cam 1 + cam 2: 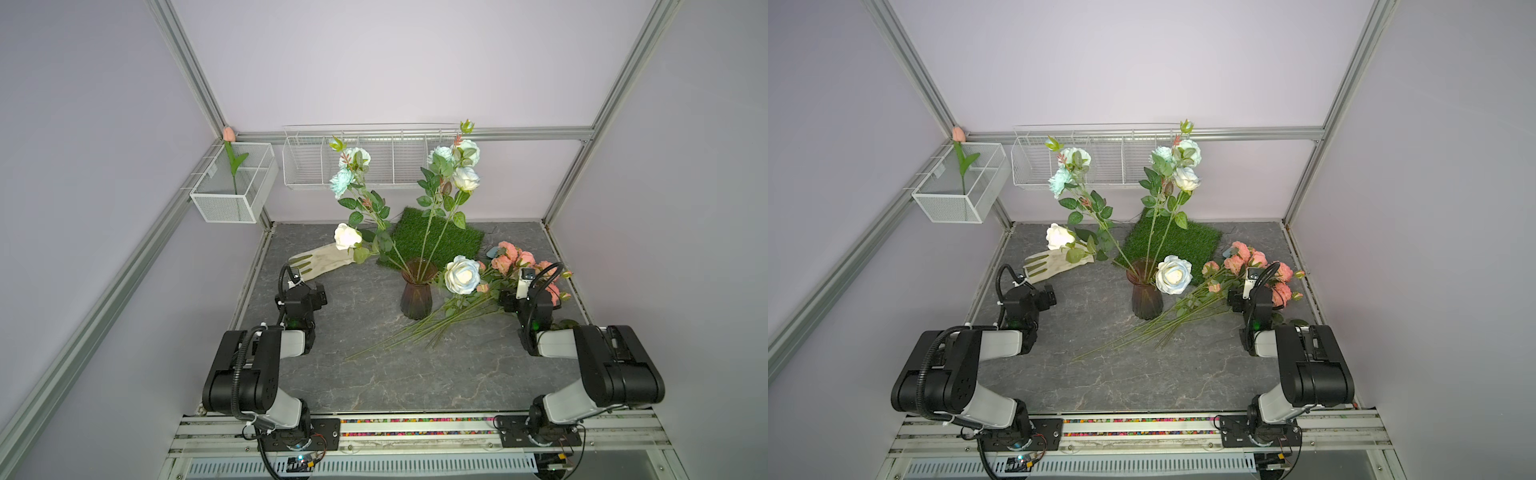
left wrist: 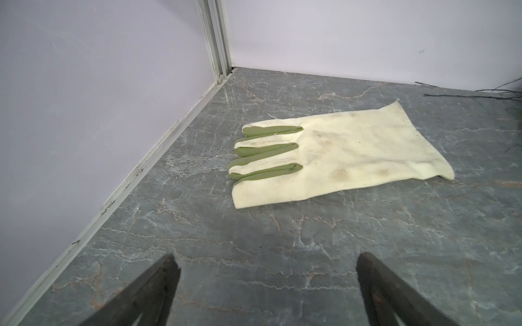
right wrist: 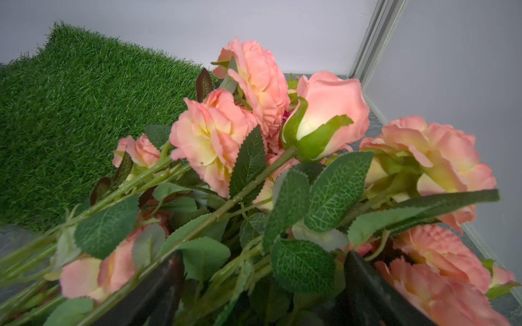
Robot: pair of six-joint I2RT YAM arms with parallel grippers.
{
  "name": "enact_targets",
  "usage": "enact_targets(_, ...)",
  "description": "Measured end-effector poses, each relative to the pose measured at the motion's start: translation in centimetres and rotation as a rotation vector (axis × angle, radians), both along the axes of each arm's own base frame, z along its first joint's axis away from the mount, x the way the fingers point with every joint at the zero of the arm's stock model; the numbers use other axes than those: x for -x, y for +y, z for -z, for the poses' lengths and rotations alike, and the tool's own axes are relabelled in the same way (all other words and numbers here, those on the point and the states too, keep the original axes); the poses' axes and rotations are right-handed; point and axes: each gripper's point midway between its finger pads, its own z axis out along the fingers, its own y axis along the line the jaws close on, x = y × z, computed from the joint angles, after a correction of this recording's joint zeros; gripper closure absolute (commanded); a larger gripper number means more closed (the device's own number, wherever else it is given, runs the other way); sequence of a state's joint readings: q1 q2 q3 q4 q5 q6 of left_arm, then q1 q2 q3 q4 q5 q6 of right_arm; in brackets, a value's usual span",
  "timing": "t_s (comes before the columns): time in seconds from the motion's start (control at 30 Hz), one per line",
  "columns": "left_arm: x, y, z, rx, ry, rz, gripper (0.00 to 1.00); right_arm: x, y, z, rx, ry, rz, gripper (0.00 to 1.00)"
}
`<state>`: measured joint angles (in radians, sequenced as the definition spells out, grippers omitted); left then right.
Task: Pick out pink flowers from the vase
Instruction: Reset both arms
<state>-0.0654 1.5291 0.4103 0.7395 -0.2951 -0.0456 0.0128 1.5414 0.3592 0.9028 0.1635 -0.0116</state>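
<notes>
Heap of pink flowers (image 1: pixel 524 266): long green-stemmed sprays of ruffled salmon-pink blooms and buds with serrated leaves, plus one smooth coral rose (image 3: pixel 330 113). They lie on the grey table (image 1: pixel 374 374) just right of the ribbed dark glass vase (image 1: pixel 417 295), with stem ends fanning toward the front. The right gripper (image 3: pixel 261 259) stands with jaws spread wide over the heap, stems and leaves between them and the blooms beyond the tips. The left gripper (image 2: pixel 267 256) is likewise wide and empty, facing a cream-and-green glove (image 2: pixel 333 152).
</notes>
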Motion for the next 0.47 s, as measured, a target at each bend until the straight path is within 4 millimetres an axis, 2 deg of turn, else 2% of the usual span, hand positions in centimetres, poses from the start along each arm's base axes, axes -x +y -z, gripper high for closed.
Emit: enact_targets(0.47,-0.06,-0.10,-0.10,0.005,-0.005,0.004,0.01,-0.01,0.01,-0.01,0.000,0.000,0.000,0.11)
